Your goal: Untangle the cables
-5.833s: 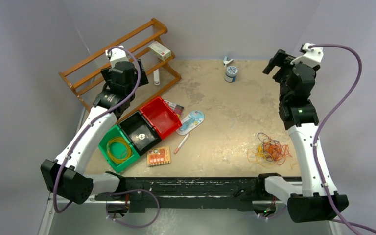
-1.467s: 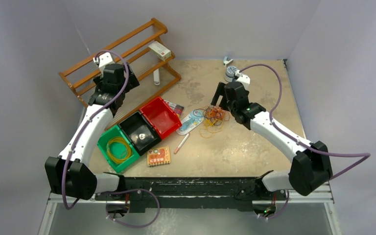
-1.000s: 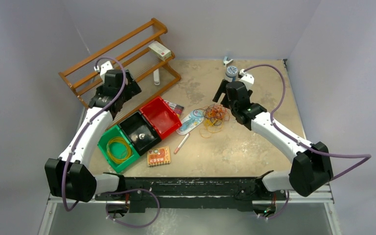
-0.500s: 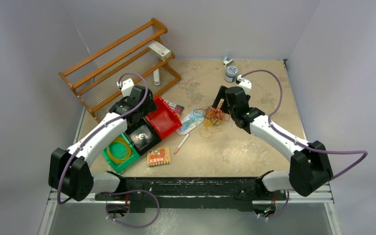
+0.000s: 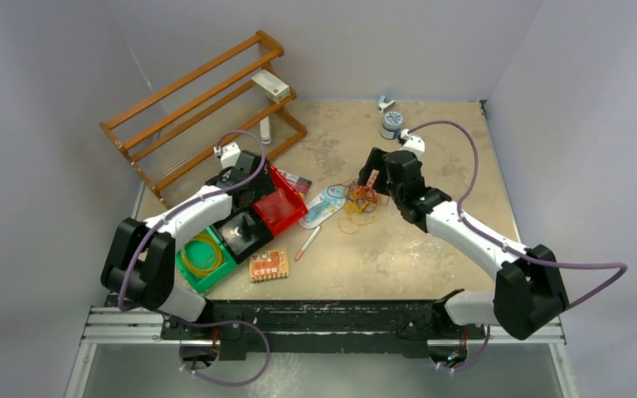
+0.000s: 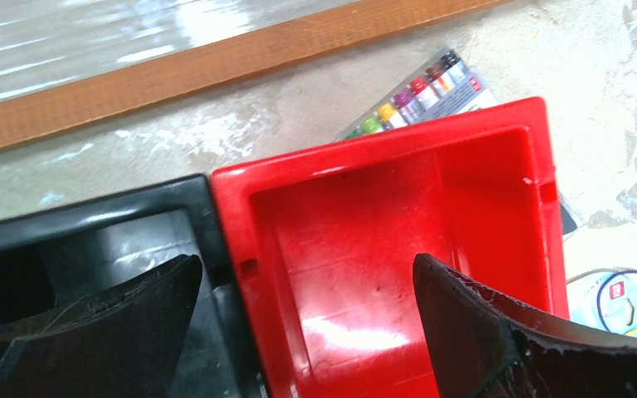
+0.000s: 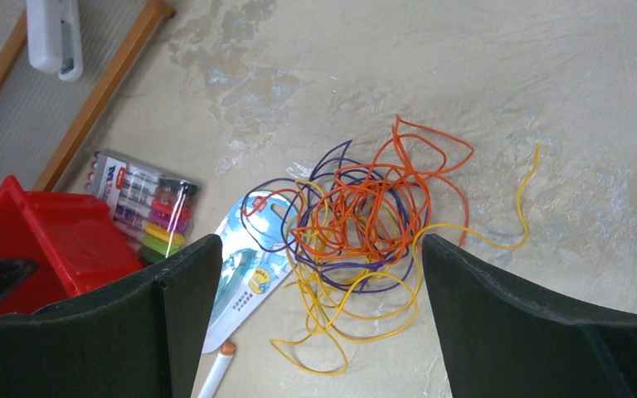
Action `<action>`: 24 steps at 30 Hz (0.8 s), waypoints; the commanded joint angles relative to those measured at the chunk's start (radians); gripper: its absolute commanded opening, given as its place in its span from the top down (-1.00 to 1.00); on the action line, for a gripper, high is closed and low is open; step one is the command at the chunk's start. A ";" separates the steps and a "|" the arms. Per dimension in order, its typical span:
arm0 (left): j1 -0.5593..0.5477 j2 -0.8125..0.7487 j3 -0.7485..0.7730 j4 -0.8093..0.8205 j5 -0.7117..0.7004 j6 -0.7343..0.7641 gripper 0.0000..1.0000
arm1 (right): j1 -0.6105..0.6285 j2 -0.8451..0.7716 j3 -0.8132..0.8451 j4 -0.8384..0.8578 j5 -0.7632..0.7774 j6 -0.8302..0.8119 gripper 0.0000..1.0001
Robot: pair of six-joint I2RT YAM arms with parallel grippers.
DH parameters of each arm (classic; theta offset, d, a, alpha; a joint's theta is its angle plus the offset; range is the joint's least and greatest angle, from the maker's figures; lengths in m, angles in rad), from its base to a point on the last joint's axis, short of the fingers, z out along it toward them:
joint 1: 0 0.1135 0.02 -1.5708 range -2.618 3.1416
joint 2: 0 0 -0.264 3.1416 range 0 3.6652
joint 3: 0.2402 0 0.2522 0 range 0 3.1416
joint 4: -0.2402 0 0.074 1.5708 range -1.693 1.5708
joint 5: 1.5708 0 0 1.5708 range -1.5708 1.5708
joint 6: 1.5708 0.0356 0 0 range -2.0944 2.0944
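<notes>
The cables point(image 7: 365, 240), orange, purple and yellow, were seen lying in one tangle on the table point(image 5: 431, 141), well to the right of the red bin point(image 6: 365, 143) in the overhead view. The side of the tangle nearest the red bin was laid over a blue-and-white card point(image 7: 245, 278). The right gripper point(image 7: 317, 245) was held above the tangle, its fingers spread wide and nothing gripped.

A pack of markers point(image 7: 141, 207) was found just beside the red bin's far corner, and a pen point(image 7: 216, 373) lay between that bin and the tangle.

The left gripper point(image 6: 305, 265) was held over the red bin, fingers wide apart and empty. A black bin point(image 6: 91, 215) was set touching the red bin's left side, and a green bin point(image 5: 226, 267) beyond it held a yellow loop point(image 5: 202, 253). A wooden rack point(image 5: 191, 91) stood behind the red bin.
</notes>
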 commanded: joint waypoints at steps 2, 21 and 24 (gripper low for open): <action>-0.004 0.081 0.085 0.128 0.028 0.069 -0.96 | -0.003 -0.065 -0.027 0.089 -0.050 -0.036 -0.81; -0.003 0.052 0.241 0.067 -0.104 0.226 -1.00 | -0.004 -0.165 -0.070 0.139 0.006 -0.077 -0.78; -0.004 -0.016 0.242 0.028 -0.118 0.249 -1.00 | -0.005 -0.159 -0.051 0.061 0.129 -0.012 -0.74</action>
